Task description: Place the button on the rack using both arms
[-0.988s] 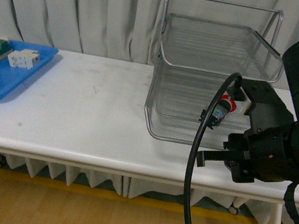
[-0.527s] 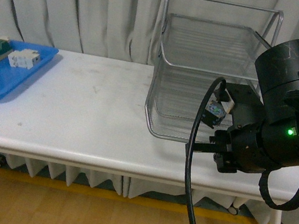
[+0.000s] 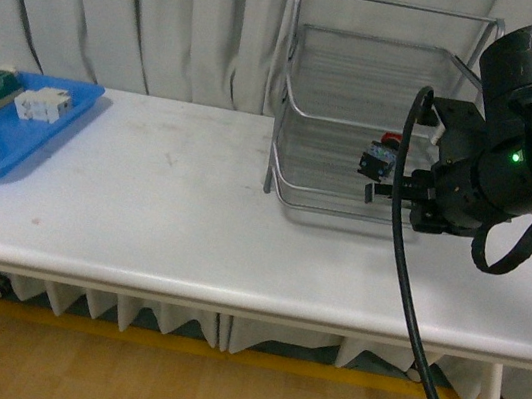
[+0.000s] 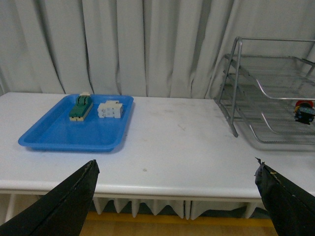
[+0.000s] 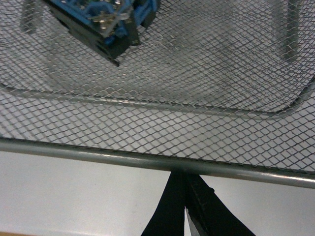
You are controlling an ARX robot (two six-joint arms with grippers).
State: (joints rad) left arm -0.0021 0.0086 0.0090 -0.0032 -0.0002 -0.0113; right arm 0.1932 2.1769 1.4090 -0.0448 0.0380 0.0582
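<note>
Jaws pressed together and empty on our right gripper, spread wide and empty on the left gripper, the button lies in the rack, whose front rail could snag us

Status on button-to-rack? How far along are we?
Not quite done: the button lies on a mesh tier inside the rack, though which tier is unclear. In hand: nothing. The right gripper is at the rack's front rail, jaws shut and empty, and the left gripper is open, away from the rack. Left: pushing the tier the rest of the way in, then backing the right gripper clear.
</note>
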